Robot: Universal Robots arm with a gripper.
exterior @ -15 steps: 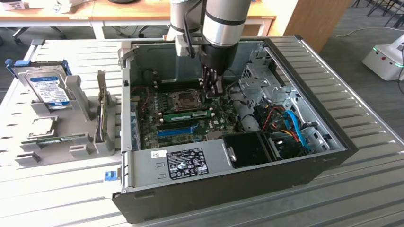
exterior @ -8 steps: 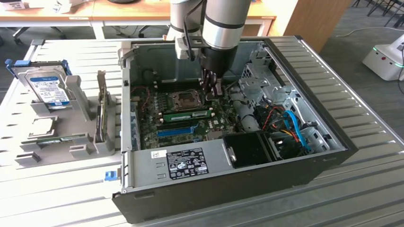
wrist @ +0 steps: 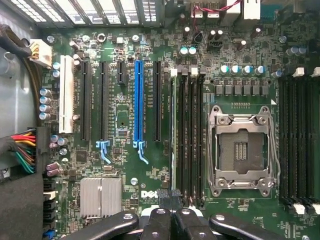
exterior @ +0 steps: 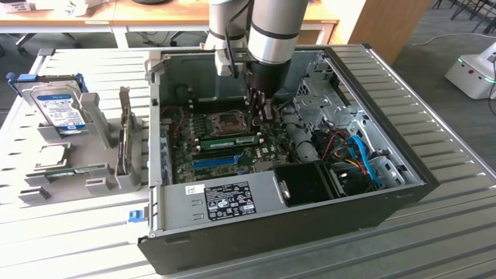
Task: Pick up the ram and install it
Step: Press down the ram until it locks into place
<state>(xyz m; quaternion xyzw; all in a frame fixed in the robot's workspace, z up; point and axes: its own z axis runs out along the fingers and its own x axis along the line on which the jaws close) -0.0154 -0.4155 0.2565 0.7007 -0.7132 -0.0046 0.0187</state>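
Seemingly seated edge-up in the slot beside the CPU socket point(wrist: 242, 145), the ram point(exterior: 236, 140) runs lengthwise alongside it; the gripper point(wrist: 172, 209), jaws pressed together, hangs over one end.

An open computer case point(exterior: 349, 226) is lying on the slatted table point(exterior: 449, 244), its motherboard point(wrist: 120, 125) facing up. A blue slot point(wrist: 138, 95) is running along it, a silver heatsink point(wrist: 101, 196) sitting nearby, and a hard drive point(exterior: 60, 110) is standing in what is probably a grey holder point(exterior: 93, 174).

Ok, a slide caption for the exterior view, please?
Shut gripper low inside the open PC case, above the motherboard; a green ram lies beside the CPU socket.
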